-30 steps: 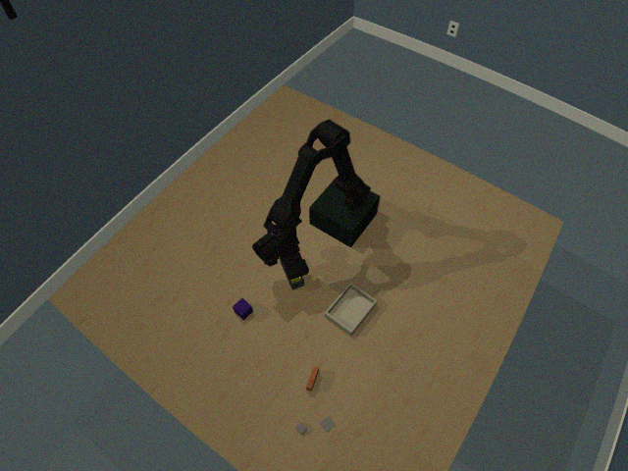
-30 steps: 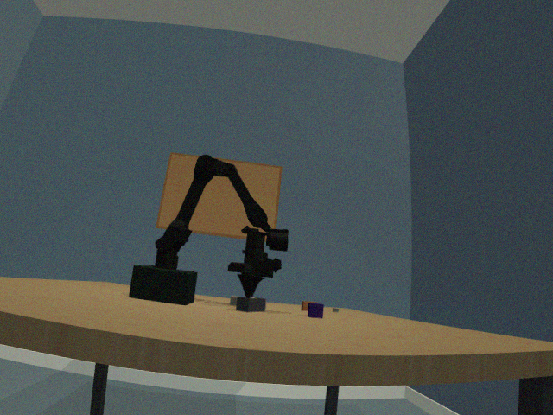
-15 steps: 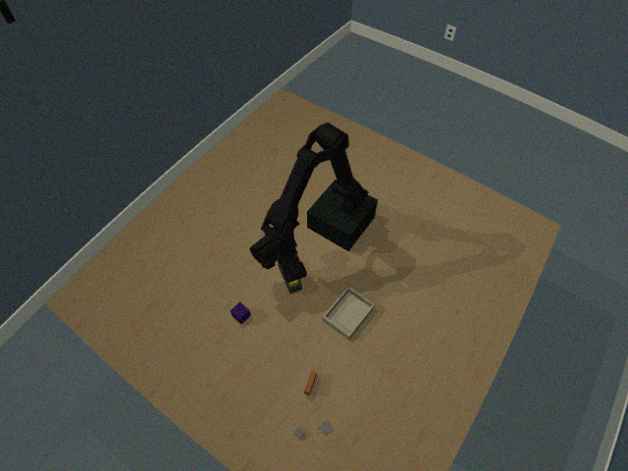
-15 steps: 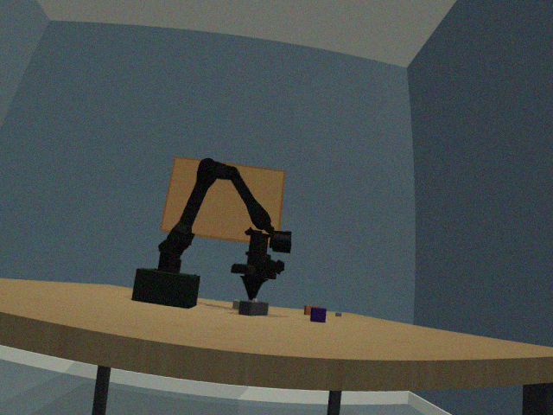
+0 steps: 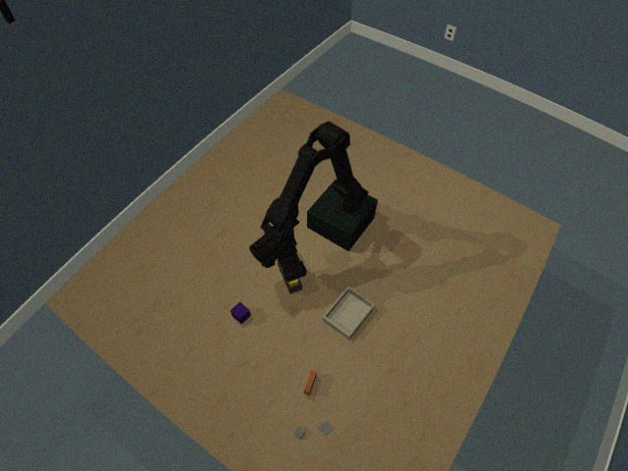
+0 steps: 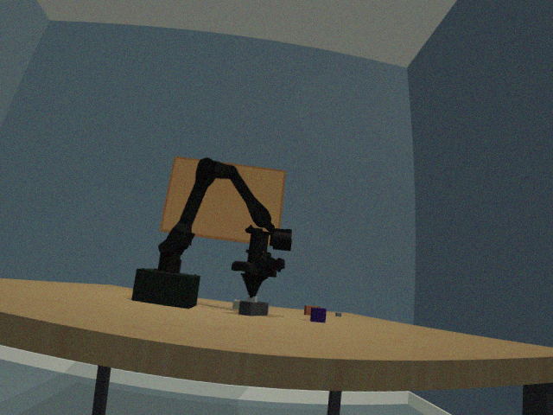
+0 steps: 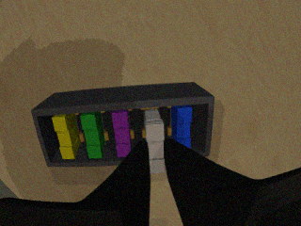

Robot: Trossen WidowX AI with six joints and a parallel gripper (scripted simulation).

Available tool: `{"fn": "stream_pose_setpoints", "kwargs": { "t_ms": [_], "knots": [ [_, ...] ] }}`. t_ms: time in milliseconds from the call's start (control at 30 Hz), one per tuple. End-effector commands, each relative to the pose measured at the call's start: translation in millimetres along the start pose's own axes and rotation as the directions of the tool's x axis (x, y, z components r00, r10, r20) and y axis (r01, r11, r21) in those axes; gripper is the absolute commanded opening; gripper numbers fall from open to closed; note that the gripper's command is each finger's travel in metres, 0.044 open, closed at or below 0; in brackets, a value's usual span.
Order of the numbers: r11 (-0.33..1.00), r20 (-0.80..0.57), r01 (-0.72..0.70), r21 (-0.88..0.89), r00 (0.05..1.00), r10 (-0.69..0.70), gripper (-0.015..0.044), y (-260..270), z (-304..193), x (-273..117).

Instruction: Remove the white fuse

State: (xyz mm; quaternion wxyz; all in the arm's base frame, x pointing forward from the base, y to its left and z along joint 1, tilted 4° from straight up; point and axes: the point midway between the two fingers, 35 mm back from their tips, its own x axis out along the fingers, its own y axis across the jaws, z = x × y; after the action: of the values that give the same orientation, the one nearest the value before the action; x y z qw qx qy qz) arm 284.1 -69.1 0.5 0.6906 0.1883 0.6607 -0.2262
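Right, fingers [image 6: 251, 285] are closed on the white fuse [image 6: 254, 298] [image 7: 156, 147], one on each side. Fuse looks pale grey-white, narrow and blocky, with stepped faces and dark seam lines across it. Reads upright, top end up between the fingertips. Wrist view shows it bigger and higher than its neighbours; exterior shows a light sliver of it above the block rim. Can't tell if its lower end is clear of the slot.

Fuse block [image 5: 294, 290] [image 6: 253, 309] [image 7: 122, 94] is directly below: dark grey, open-topped, long. Wrist view, left to right: yellow fuse [image 5: 293, 282] [image 7: 67, 137], green fuse [image 7: 92, 137], purple fuse [image 7: 122, 137], then the white one, then blue fuse [image 7: 182, 123]. Blue is partly hidden by a finger. Brass-coloured bits show between them.

Shallow off-white tray [image 5: 336, 328] [image 6: 235, 304] sits near the block, apart from it, on the tan surface [image 5: 192, 314] [image 6: 178, 328] [image 7: 254, 47]. White fuse is not in it. Purple cube [image 5: 240, 312] [image 6: 318, 315] lies on the block's other side. Further out from the arm [image 5: 296, 177] [image 6: 196, 201]: orange bar [image 5: 310, 382] [image 6: 309, 309], then small grey piece [image 5: 299, 433] [image 6: 338, 314] beside a flat grey square [image 5: 325, 428].
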Motion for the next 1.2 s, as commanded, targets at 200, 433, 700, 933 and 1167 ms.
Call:
{"fn": "stream_pose_setpoints", "kwargs": {
  "t_ms": [200, 433, 700, 933, 1167],
  "knots": [
    [1.000, 0.009, -0.001, 0.003, 1.000, 0.001, 0.0000, 0, 1, -8],
    [1.000, 0.009, -0.001, 0.002, 1.000, 0.001, 0.0000, 0, 1, -11],
    [1.000, 0.009, -0.001, 0.002, 1.000, 0.001, 0.0000, 0, 1, -15],
    [1.000, 0.010, 0.000, 0.002, 1.000, 0.000, 0.0000, 0, 1, -19],
    [1.000, 0.010, 0.000, 0.001, 1.000, 0.000, 0.0000, 0, 1, -21]
  ]
}}
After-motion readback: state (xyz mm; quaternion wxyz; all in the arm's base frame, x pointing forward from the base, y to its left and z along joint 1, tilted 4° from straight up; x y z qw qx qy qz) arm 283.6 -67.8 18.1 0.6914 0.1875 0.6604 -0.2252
